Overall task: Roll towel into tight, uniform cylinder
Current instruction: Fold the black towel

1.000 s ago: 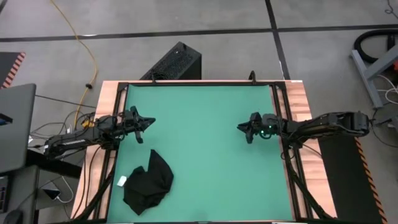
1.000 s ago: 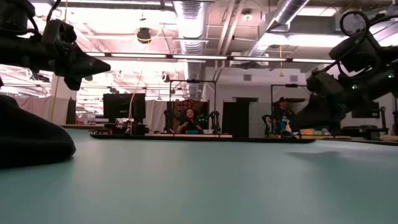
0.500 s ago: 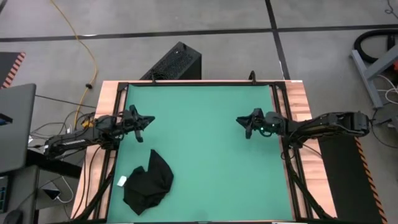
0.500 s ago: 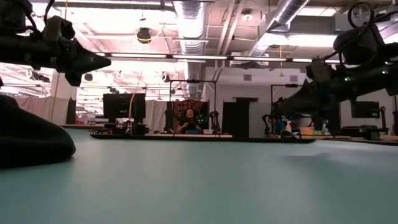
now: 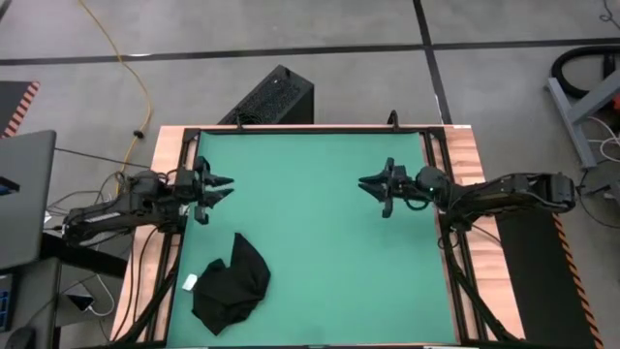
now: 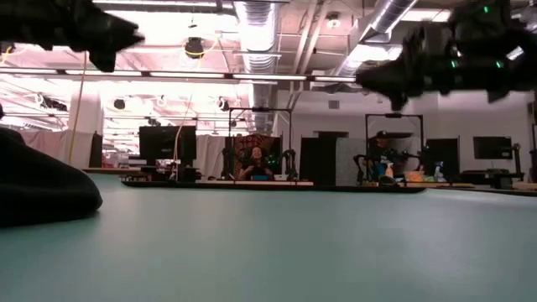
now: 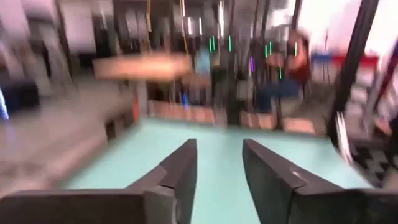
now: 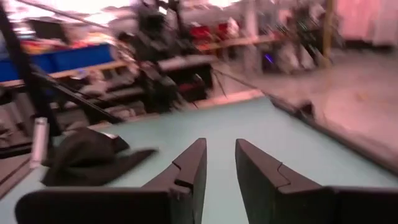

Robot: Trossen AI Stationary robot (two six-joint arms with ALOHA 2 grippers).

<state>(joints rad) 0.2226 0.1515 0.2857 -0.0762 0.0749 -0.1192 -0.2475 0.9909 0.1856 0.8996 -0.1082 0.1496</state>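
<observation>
Above green mat (image 5: 310, 233), both grippers (image 5: 218, 184) (image 5: 371, 183) hang parted, empty.

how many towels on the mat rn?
1. The towel lies crumpled near the mat's front-left corner, below the left gripper; nothing visible suggests another.

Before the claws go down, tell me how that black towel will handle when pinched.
The towel lies crumpled in uneven folds on the green mat, so it is probably limp and will likely drape and sag from one claw. Its bunched layers suggest that a pinch may catch several folds.
</observation>
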